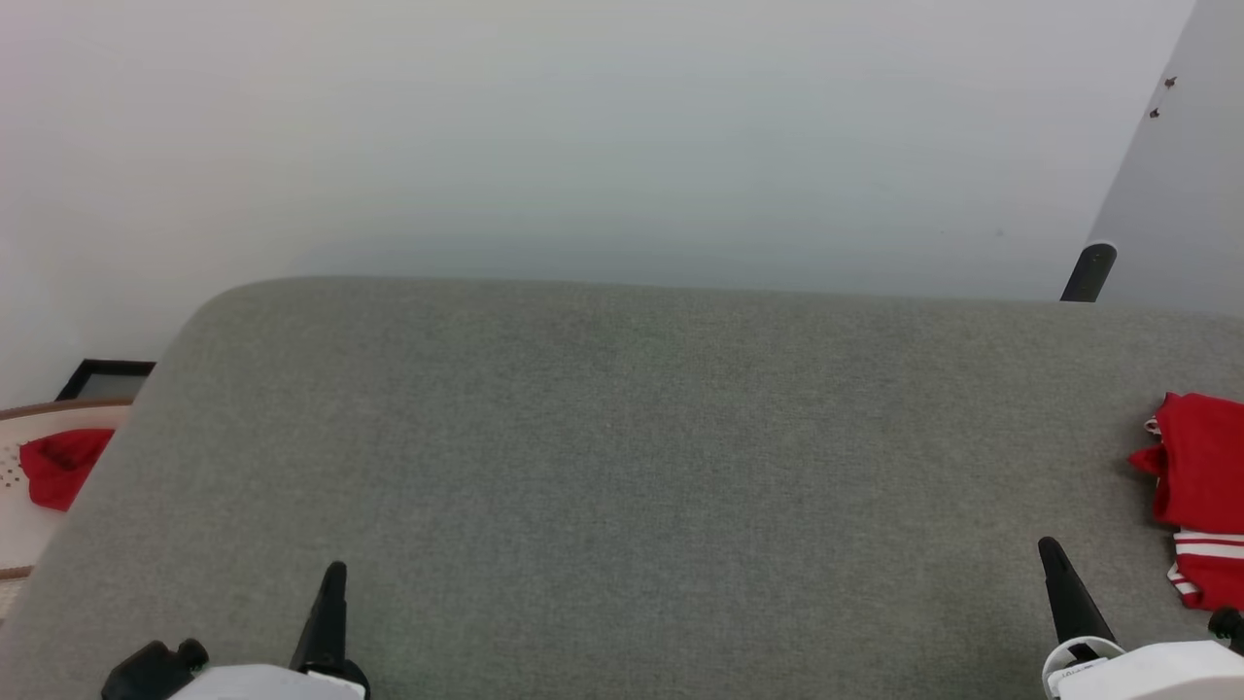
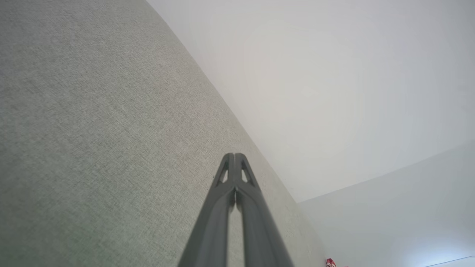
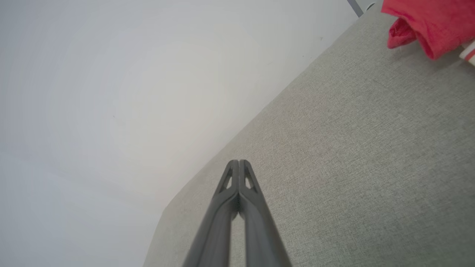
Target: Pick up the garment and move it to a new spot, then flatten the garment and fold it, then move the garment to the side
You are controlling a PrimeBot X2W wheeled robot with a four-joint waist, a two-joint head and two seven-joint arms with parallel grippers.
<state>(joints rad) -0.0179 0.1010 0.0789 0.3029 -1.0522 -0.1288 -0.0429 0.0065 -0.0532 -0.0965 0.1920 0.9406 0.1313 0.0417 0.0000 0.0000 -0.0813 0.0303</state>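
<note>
Left gripper (image 1: pixel 335 572): lower left in the head view, over the near part of the grey surface (image 1: pixel 622 457). Both dark fingers are pinched tight together with nothing between them. Its own wrist view says the same, tips pressed flat against each other.

Red cloth scrap (image 1: pixel 60 467): way off on the far left, past the surface's edge. It's crumpled on a pale thing (image 1: pixel 19 525) with small holes and a brownish rim, and I can't tell what that thing is tbh.

Black frame (image 1: pixel 105 379): just behind the scrap, low by the wall (image 1: pixel 583 126), partly hidden by the surface's rounded corner.

Grey surface: woven grey fabric with a rounded far-left corner, running across pretty much the whole width. The plain pale wall is right behind its far edge.

Right gripper (image 1: pixel 1050 546): lower right, fingers leaning a bit to the left and clamped together on nothing. The right wrist view agrees, tips touching.

Dark post (image 1: pixel 1088 272): short black post sticking up behind the surface's far edge on the right, beside a grey panel (image 1: pixel 1186 175).

Garment (image 1: pixel 1200 467): far right of the grey surface, lying folded up and cut off by the picture's edge. It's bright red, with red-white stripe trim showing at the nearer end. It sits near the right gripper, off to its right, not touching it. In the right wrist view it's up in the top right corner, a rolled red fold plus a bit of striped trim resting on the fabric.
</note>
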